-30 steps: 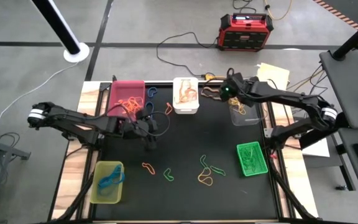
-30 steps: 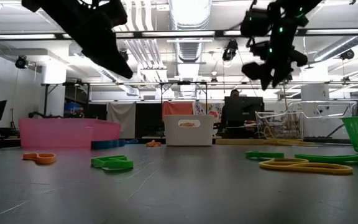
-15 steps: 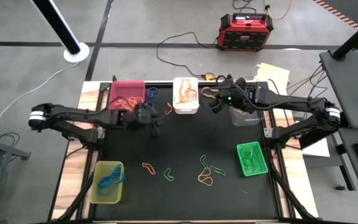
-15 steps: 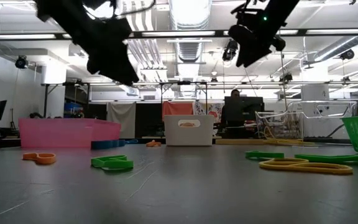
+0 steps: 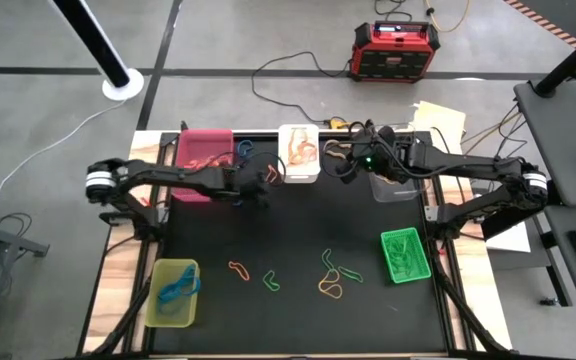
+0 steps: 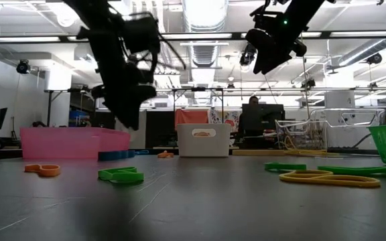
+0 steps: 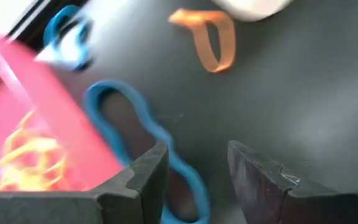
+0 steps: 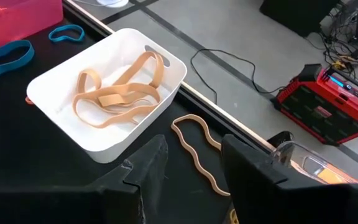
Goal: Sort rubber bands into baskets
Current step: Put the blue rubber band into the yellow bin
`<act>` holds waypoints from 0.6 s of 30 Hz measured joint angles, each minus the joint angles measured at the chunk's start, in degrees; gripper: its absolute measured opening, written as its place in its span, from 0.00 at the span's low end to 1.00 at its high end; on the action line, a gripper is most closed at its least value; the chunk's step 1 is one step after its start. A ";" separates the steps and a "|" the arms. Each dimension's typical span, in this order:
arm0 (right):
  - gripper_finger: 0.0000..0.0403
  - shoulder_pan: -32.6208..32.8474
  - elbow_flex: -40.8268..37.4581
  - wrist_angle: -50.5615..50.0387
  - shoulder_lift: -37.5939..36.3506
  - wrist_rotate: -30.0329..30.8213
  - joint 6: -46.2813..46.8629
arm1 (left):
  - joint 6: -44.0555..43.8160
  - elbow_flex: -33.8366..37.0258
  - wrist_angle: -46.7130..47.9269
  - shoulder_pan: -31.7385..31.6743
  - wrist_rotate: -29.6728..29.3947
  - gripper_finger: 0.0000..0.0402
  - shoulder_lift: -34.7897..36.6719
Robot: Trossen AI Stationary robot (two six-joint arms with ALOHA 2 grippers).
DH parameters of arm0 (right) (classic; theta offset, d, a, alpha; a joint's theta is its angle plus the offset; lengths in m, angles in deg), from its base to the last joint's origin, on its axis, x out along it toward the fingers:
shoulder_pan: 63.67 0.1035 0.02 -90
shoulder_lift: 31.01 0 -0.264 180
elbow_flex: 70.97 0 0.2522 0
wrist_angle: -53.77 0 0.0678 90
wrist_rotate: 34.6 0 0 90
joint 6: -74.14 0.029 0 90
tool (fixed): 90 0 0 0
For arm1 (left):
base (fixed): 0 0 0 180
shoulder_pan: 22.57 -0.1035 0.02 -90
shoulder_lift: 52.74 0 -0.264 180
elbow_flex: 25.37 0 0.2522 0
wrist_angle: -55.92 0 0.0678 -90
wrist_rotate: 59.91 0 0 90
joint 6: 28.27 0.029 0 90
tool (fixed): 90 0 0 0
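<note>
My left gripper (image 5: 261,188) is open and empty above the mat, between the pink basket (image 5: 203,150) and the white basket (image 5: 300,152). In the left wrist view (image 7: 197,152) a blue rubber band (image 7: 142,149) lies flat under the fingers beside the pink basket's wall (image 7: 48,106), which holds orange bands. My right gripper (image 5: 348,165) is open and empty, raised between the white basket and the clear basket (image 5: 393,182). Its wrist view (image 8: 194,146) shows tan bands in the white basket (image 8: 114,93) and a tan band (image 8: 194,155) lying on the mat.
Loose orange and green bands (image 5: 268,278) (image 5: 333,275) lie on the mat's near half. A green basket (image 5: 405,255) stands near right, a yellow-green one (image 5: 173,292) with a blue band near left. Another blue band (image 7: 67,43) and an orange band (image 7: 211,43) lie ahead. A red power box (image 5: 393,50) stands beyond the table.
My left gripper has moved toward the far right, down toward the blue bands between the pink and white baskets. My right gripper first moved left from over the clear basket toward the white basket and rose, then held still.
</note>
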State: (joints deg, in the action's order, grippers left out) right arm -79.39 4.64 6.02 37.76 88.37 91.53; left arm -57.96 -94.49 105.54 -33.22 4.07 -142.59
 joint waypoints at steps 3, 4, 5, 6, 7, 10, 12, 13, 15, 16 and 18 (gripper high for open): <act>0.38 0.04 0.00 0.01 0.00 0.00 -0.02 | -2.37 -2.72 5.55 -1.02 -2.03 0.37 -4.14; 0.38 0.11 0.00 0.01 0.00 0.00 -0.02 | -2.65 -3.43 6.74 -1.23 -2.33 0.37 -5.37; 0.38 0.11 0.00 0.01 0.00 -0.02 -0.02 | -2.80 -4.06 7.57 -1.31 -2.48 0.37 -6.45; 0.38 0.13 -0.02 0.01 0.00 -0.02 -0.02 | -2.82 -4.64 7.91 -1.45 -2.52 0.37 -7.51; 0.38 0.11 0.00 0.01 0.00 0.00 -0.04 | -2.82 -5.19 8.14 -1.52 -2.54 0.37 -8.47; 0.39 0.12 -0.02 -0.01 0.00 -0.04 -0.03 | -2.84 -6.03 8.99 -2.09 -2.54 0.38 -10.86; 0.39 0.20 -0.10 0.00 0.00 -0.04 -0.03 | -2.77 -6.21 9.00 -2.40 -2.51 0.38 -12.03; 0.39 0.22 -0.13 -0.05 0.00 -0.07 -0.02 | -2.76 -6.22 9.13 -2.52 -2.51 0.39 -12.44; 0.39 0.24 -0.17 -0.08 0.00 -0.18 -0.02 | -2.74 -6.06 9.06 -2.72 -2.03 0.39 -12.82; 0.39 0.24 -0.17 -0.06 0.00 -0.21 -0.04 | -2.71 -5.99 9.15 -2.76 -1.93 0.39 -12.93; 0.39 0.24 -0.19 -0.04 0.00 -0.22 -0.04 | -2.51 -5.98 9.15 -2.76 -1.90 0.39 -12.98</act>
State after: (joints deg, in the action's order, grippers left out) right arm -79.15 4.44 5.99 37.76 88.15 91.49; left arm -60.47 -100.47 114.69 -35.98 2.16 -155.57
